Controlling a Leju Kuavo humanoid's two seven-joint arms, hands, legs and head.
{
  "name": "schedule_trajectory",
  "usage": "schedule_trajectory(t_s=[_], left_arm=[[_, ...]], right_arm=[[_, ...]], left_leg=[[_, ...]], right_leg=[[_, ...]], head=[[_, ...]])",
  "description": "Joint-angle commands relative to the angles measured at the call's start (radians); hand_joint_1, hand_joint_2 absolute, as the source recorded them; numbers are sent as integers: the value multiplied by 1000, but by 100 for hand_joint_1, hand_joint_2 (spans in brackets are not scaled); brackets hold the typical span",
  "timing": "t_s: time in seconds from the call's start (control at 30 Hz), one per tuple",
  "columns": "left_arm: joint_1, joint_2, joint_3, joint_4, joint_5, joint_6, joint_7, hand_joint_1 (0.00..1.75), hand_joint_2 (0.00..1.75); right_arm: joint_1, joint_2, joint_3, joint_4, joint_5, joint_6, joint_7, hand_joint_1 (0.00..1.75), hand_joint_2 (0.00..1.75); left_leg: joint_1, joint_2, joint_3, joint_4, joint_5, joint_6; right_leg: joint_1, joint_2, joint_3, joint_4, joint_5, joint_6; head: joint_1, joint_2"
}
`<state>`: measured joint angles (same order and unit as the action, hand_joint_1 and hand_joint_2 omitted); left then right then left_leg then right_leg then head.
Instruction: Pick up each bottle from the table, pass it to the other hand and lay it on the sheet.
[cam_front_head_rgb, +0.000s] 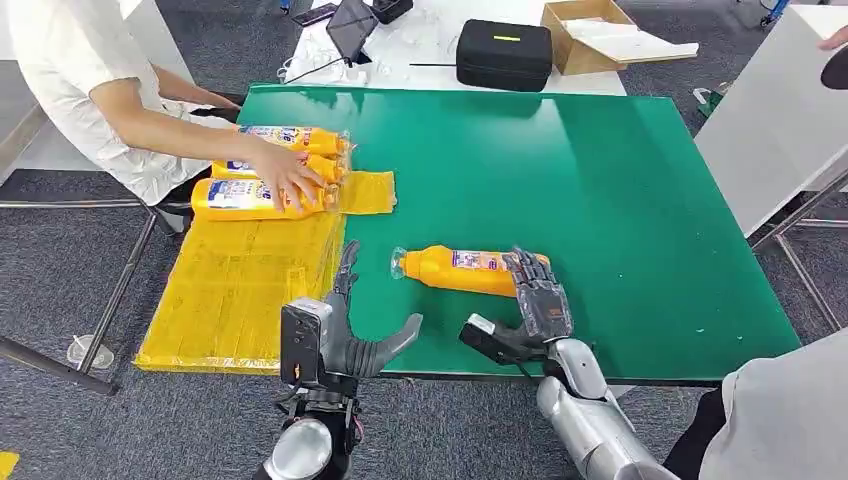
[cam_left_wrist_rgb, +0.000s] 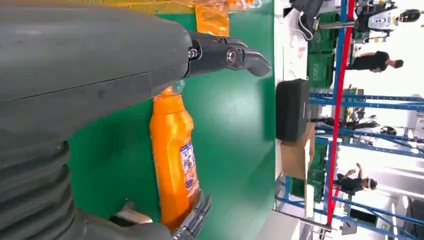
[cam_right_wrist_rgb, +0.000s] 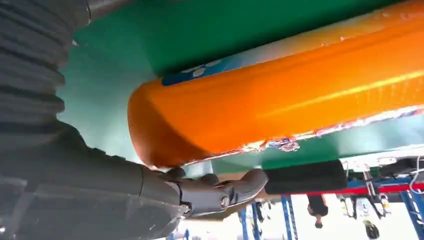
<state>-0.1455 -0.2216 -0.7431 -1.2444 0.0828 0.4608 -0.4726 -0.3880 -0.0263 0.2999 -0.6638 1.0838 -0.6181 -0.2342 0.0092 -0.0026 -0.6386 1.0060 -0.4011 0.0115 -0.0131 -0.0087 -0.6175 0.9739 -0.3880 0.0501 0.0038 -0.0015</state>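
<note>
Right hand: dark many-fingered hand (cam_front_head_rgb: 530, 305) on a silver arm, at the near edge of the table, fingers laid over the base end of the bottle, thumb spread toward the table edge; wrapped partly round the base but not seen clamped, so a firm hold cannot be told.
Right wrist view: rounded orange base (cam_right_wrist_rgb: 210, 120) close against the palm, fingers below it.
Left hand: grey and dark many-fingered hand (cam_front_head_rgb: 345, 330), spread apart and holding nothing, hovering at the table's near edge just beside the bottle's cap end.
Bottle in play: orange plastic bottle with a white and blue label (cam_front_head_rgb: 465, 268), lying on its side on the table, cap pointing toward the left hand, between the two hands.
Table: flat green tabletop (cam_front_head_rgb: 600, 180).
Sheet: yellow plastic sheet (cam_front_head_rgb: 240, 290), draped over the table's left side, near the left hand.
Bottles on the sheet: three more orange bottles (cam_front_head_rgb: 290, 165) lying at the sheet's far end, a person's hand (cam_front_head_rgb: 285, 175) resting on them.
Step in hand, as judged: right hand taking the bottle for the pass.
Risk: smooth round body held only at the base could roll or tip out when lifted.
Risk: person's arm over the sheet could be struck while laying the bottle down.
</note>
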Motion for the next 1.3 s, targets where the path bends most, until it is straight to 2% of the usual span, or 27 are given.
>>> schedule_trajectory(t_s=[0.03,0.27,0.33,0.37,0.57,0.77,0.8,0.9,1.13,1.3], left_arm=[[-9,39,-24,-17,-12,-6,15,0,175],[-7,40,-23,-21,-12,-8,17,0,175],[-5,39,-19,-25,-9,-14,27,0,175],[-4,39,-17,-27,-8,-20,29,0,175],[-1,37,-6,-19,-4,-19,36,0,175],[-3,35,-11,-8,0,-29,36,0,175],[-3,35,-11,-8,0,-29,36,0,175],[-4,37,-15,-10,0,-33,36,0,175],[-14,33,-32,10,2,-30,35,0,175],[-31,25,-32,33,9,-29,36,0,175]], right_arm=[[-22,-32,136,31,89,-43,71,0,175],[-16,-33,139,13,94,-47,72,0,175],[-14,-32,150,-20,106,-29,92,0,175],[-14,-39,164,-34,128,-26,108,0,175],[-29,-48,163,-47,124,-5,131,0,175],[-74,-50,133,42,105,10,149,0,175],[-74,-50,133,42,105,10,149,0,175],[-82,-43,116,63,92,15,158,0,175],[-139,-53,69,191,69,-8,140,0,175],[-164,-49,61,232,63,23,140,0,175]], left_leg=[[0,1,4,0,-2,0],[0,1,3,0,-1,0],[0,2,6,1,-3,0],[0,1,2,0,-1,0],[0,1,2,0,-1,0],[0,3,7,1,-4,0],[0,1,2,0,-1,0],[0,0,1,0,0,0],[-1,0,2,0,-1,0],[0,1,4,0,-2,0]], right_leg=[[0,2,4,0,-2,-2],[0,1,2,0,-1,-1],[1,2,6,0,-2,-3],[0,1,2,0,-1,-1],[0,1,1,0,-1,-1],[0,3,6,1,-3,-3],[0,2,2,0,-1,-1],[0,0,1,0,-1,-1],[0,0,2,0,-1,-1],[0,1,5,0,-2,-2]], head=[[0,0],[0,0],[0,0],[0,0],[0,0],[0,0],[0,0],[0,0],[0,0],[0,0]])
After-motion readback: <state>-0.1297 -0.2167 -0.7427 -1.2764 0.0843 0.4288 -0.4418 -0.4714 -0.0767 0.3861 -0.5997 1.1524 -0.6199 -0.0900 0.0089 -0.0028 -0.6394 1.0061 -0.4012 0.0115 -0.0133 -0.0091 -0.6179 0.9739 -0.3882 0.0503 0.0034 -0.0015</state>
